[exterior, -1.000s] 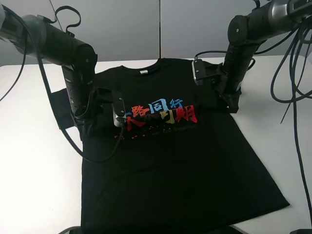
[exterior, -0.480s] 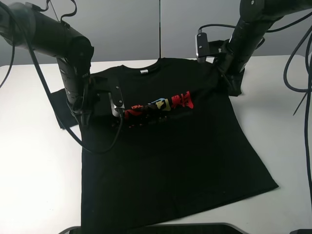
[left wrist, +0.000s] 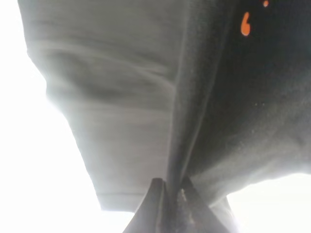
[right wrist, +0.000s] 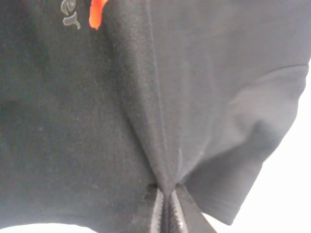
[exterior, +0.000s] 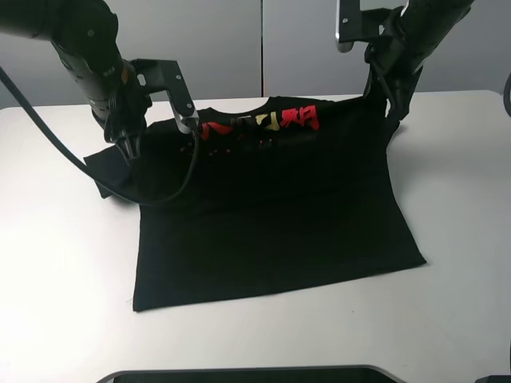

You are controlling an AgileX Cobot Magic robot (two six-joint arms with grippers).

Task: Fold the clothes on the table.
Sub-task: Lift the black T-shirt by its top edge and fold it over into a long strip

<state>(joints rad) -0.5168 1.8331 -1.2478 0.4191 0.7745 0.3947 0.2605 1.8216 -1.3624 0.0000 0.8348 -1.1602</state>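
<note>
The black T-shirt [exterior: 263,215] has its upper part raised and its lower part and hem lying on the white table [exterior: 64,263]. The red and yellow part of the print [exterior: 259,123] is bunched along the raised top edge. My left gripper [exterior: 128,150] is shut on a fold of the shirt by its left sleeve; the left wrist view shows the fingertips [left wrist: 156,204] pinching black cloth [left wrist: 228,97]. My right gripper [exterior: 391,112] is shut on the shirt's right shoulder side; the right wrist view shows the pinched fold [right wrist: 150,121] between its fingers [right wrist: 154,208].
Grey wall panels [exterior: 239,48] stand behind the table. The shirt's left sleeve [exterior: 104,171] droops onto the table. A dark rounded object [exterior: 239,375] lies at the near edge. Black cables [exterior: 48,136] hang from the left arm.
Both grippers have risen and moved toward the far side, holding the shirt. The chest has lifted and folded over, and the hem has slid away from the near edge.
</note>
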